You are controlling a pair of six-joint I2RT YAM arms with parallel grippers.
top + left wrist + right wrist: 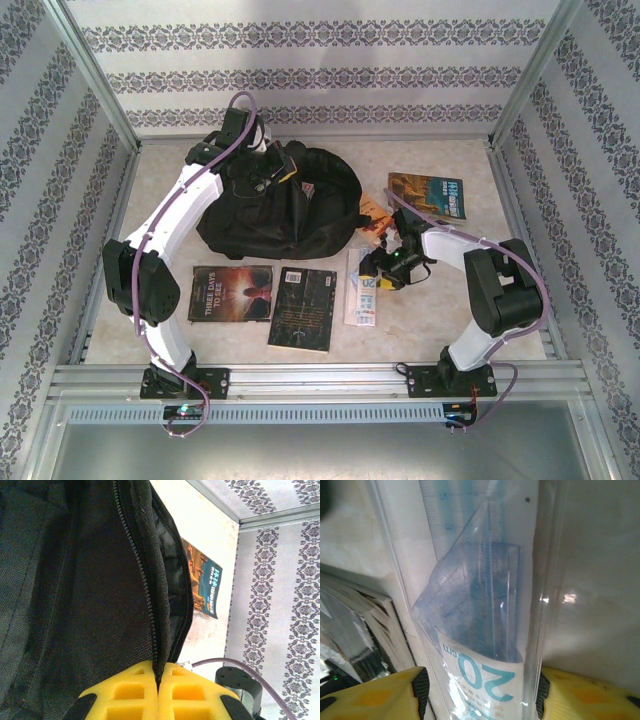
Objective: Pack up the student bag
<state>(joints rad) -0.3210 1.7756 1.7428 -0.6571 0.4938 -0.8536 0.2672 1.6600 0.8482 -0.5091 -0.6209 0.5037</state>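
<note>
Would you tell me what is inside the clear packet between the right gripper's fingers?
A blue see-through ruler and set squares show in the packet; a printed card hides their lower ends.

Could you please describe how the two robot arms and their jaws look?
Both the left arm and the right arm have white curved links joined by bulky black joints. A thin purple cable runs along each arm. The jaws are bright yellow with square recesses and black edges.
</note>
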